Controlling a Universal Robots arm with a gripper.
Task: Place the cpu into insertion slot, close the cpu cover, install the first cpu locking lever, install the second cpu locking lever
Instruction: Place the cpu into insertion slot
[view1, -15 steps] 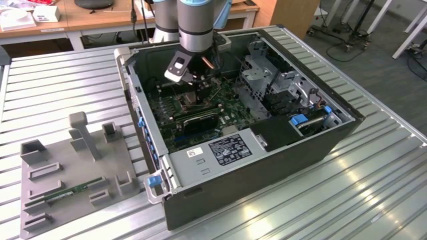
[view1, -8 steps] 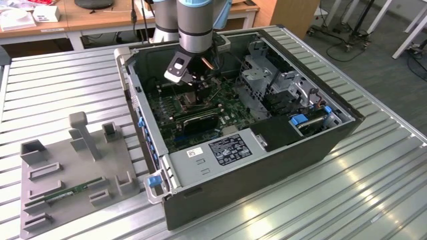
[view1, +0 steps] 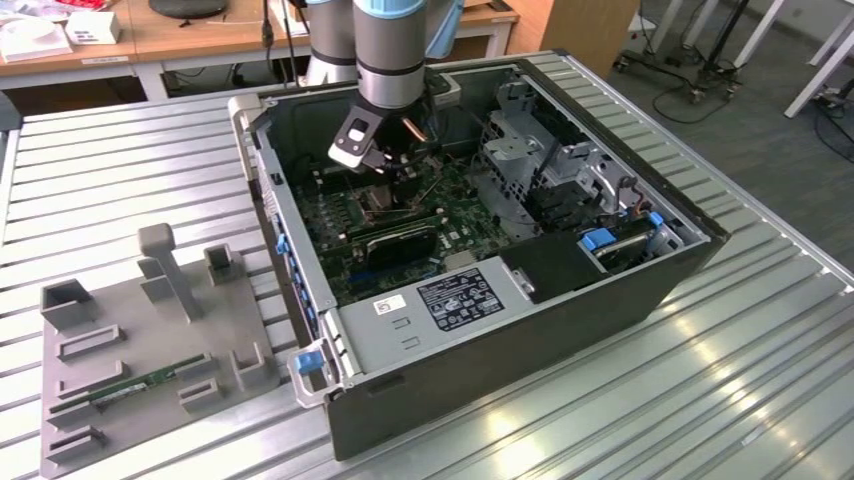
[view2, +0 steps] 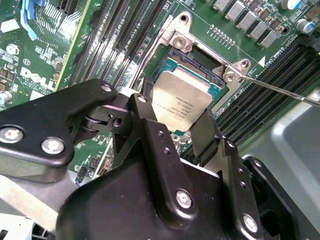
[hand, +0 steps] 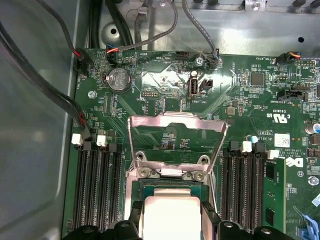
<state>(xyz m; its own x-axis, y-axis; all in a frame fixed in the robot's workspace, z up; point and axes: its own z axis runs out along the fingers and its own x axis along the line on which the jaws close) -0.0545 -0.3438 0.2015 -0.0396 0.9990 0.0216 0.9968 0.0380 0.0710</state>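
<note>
My gripper (view2: 170, 114) is shut on the cpu (view2: 181, 100), a flat square chip with a silvery-tan face, pinched at two opposite edges between the black fingers (view2: 202, 132). The chip hangs tilted just over the insertion slot (view2: 200, 62), whose dark centre and silvery rim show beyond it. In the first wrist view the cpu (hand: 170, 215) sits right below the cpu cover (hand: 175, 119), a thin metal frame that stands raised on its hinge. A thin locking lever (view2: 280, 91) sticks out from the socket corner. In the exterior view the gripper (view1: 383, 168) reaches down into the computer case over the board.
Long black memory slots (hand: 97, 185) flank the socket on both sides. Cables (hand: 45, 85) run along the case wall. A drive cage (view1: 534, 160) and a power supply (view1: 441, 300) crowd the case. A grey fixture (view1: 147, 350) with a green memory stick (view1: 147, 383) lies at the exterior view's left.
</note>
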